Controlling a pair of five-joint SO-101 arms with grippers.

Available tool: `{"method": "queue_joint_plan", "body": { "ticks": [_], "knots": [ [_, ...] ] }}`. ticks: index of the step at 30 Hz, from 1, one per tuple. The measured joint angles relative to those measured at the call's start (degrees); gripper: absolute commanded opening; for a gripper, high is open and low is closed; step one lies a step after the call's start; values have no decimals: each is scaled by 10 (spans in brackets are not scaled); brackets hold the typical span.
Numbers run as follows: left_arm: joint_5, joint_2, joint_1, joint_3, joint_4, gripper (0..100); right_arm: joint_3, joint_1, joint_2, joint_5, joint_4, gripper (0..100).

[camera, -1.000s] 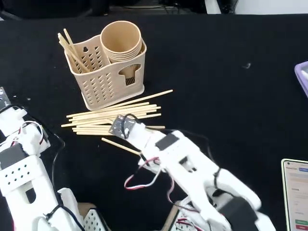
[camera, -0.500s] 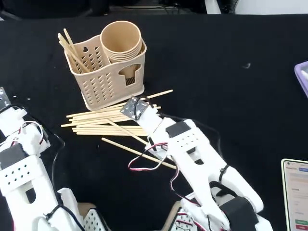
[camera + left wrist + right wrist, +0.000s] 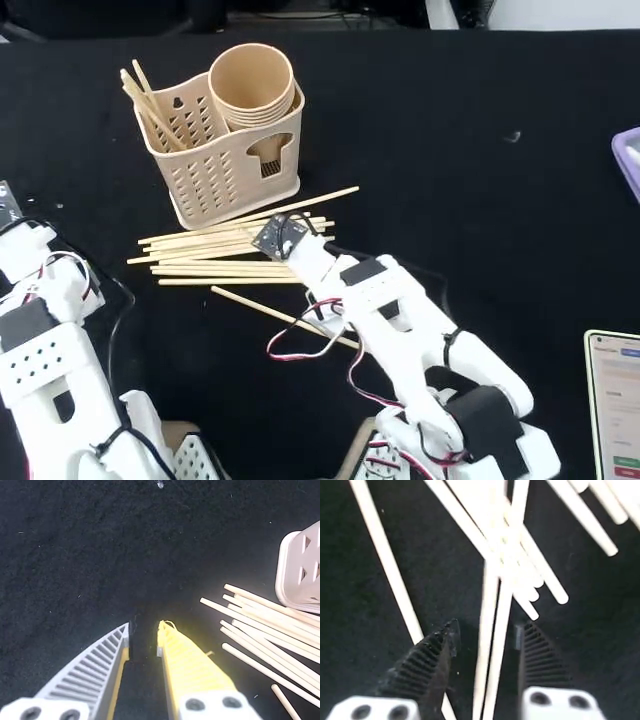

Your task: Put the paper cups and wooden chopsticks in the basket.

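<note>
Right pincer drew back slightly over the pile | spread, straddling two wooden chopsticks | left pincer narrowly parted above bench

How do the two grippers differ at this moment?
The right gripper straddles two chopsticks from the pile. The left gripper has nothing between its fingers and sits over bare table. The right gripper's fingers look wider apart than the left's. The left's fingers are grey and yellow, the right's dark. Both are open.
</note>
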Motion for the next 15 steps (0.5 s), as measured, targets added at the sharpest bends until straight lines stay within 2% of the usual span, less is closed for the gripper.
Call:
{"method": "queue_joint_plan", "body": {
  "ticks": [4, 8, 15],
  "knots": [
    [0, 0, 0, 0, 0, 102, 0, 1, 0, 0, -1, 8],
    [0, 0, 0, 0, 0, 102, -4, 1, 0, 0, 3, 10],
    [0, 0, 0, 0, 0, 102, -87, 1, -62, 0, 146, 10]
  ]
}}
